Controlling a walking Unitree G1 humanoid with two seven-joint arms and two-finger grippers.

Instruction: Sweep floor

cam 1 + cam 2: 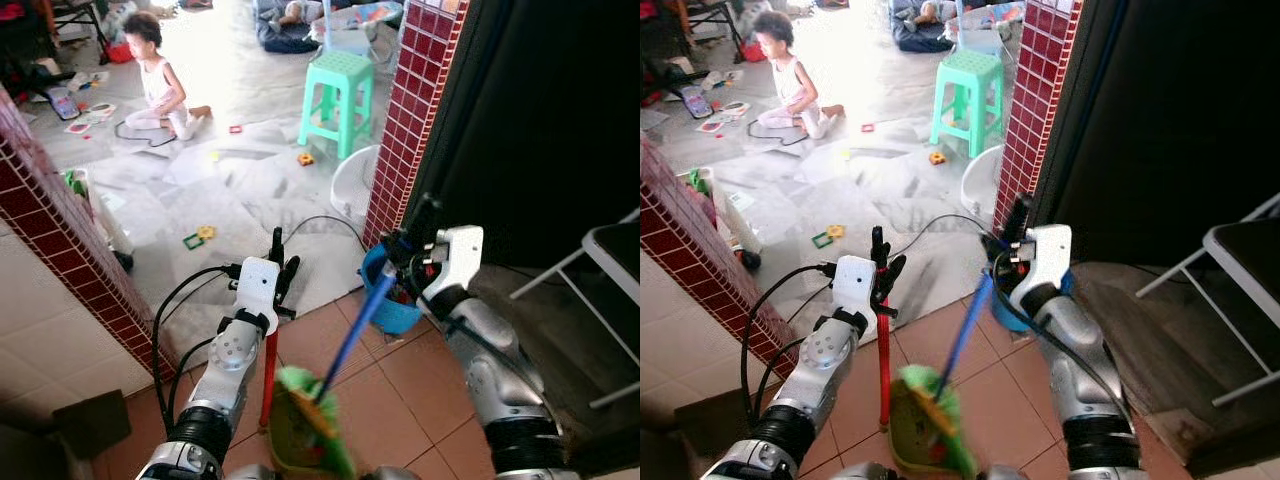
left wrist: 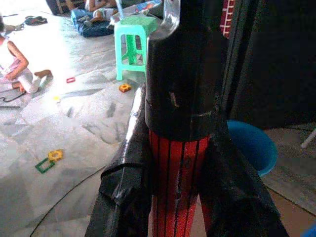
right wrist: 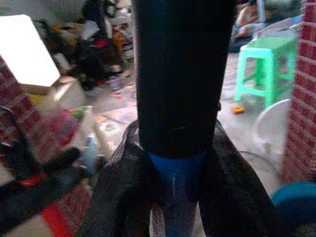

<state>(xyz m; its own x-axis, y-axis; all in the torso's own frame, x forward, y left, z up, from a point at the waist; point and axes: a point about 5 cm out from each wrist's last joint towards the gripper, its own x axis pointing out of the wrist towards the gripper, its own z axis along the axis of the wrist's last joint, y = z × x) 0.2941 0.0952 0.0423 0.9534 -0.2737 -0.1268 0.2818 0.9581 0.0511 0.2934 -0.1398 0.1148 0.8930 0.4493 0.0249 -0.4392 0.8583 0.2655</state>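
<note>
Floor (image 1: 400,380) sweeping is just starting: left gripper (image 1: 278,262) jaws pinching red handle (image 1: 269,375), right gripper (image 1: 408,250) jaws pinching blue handle (image 1: 355,330); next move probably keeps the broom sweeping at the dustpan, from the same spot.

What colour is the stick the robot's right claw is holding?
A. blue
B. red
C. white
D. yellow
A: the right claw is shut around a blue stick that slants down toward the green head near the floor; the red stick is the one in the left claw.
</note>
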